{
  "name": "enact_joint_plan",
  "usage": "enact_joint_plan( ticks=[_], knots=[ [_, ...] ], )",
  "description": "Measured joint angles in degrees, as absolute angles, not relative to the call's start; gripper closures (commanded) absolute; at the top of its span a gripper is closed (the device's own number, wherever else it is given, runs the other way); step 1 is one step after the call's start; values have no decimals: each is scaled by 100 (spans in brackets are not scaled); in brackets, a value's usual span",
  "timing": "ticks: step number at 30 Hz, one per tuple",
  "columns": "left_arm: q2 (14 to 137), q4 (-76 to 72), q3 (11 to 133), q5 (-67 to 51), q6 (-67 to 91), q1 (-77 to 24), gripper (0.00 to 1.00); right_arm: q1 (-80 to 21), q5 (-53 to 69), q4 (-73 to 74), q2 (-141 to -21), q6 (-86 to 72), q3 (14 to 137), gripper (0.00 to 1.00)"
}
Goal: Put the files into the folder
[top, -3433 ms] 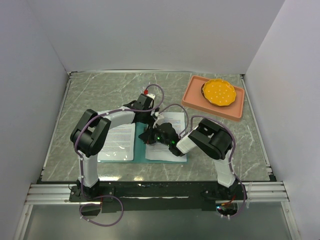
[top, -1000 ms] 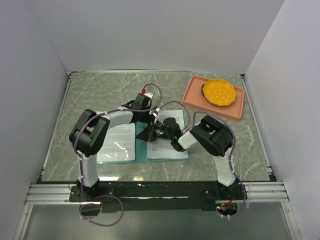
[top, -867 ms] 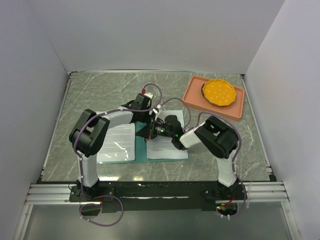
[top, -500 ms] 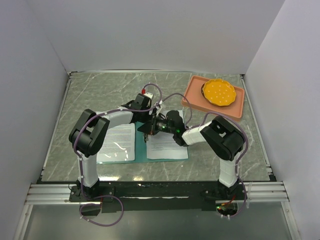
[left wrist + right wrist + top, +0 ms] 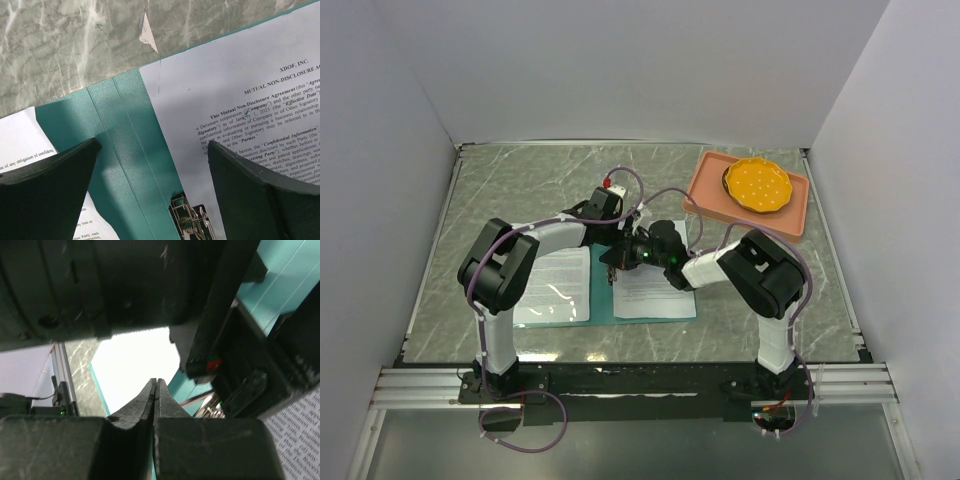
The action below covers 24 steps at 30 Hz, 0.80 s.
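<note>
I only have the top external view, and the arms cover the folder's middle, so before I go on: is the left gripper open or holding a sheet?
Observer: Open wide and empty; the left gripper is over the folder spine.
Operator: And the right one?
Observer: The right gripper is shut, nothing between its fingers.
Operator: Where's the clip?
Observer: The metal clip sits at the spine, beside the non-disclosure sheet edge.

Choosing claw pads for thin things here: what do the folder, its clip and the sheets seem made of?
Folder: probably thin plastic, teal and smooth, with a soft sheen and pressed crease lines along the spine.
Clip: likely metal, silvery with bright glints.
Sheets: paper, white and matte, carrying black printed text.
</note>
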<state>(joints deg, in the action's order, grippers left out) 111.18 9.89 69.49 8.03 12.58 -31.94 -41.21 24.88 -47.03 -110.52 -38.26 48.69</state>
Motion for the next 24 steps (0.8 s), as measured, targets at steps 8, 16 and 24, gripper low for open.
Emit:
enact_joint_plan(
  ticks=[8, 16, 24],
  knots=[
    [11115, 993, 6947, 797, 1251, -3194, 3, -4139, 2453, -4705, -11378, -3848, 5074, 100],
    [11115, 993, 6947, 790, 1240, -3194, 3, -4235, 2473, -4727, -11406, -3844, 4936, 100],
    [11115, 1015, 6947, 779, 1232, -3192, 3, -4357, 2467, -4963, -11402, -3782, 4729, 100]
  ],
)
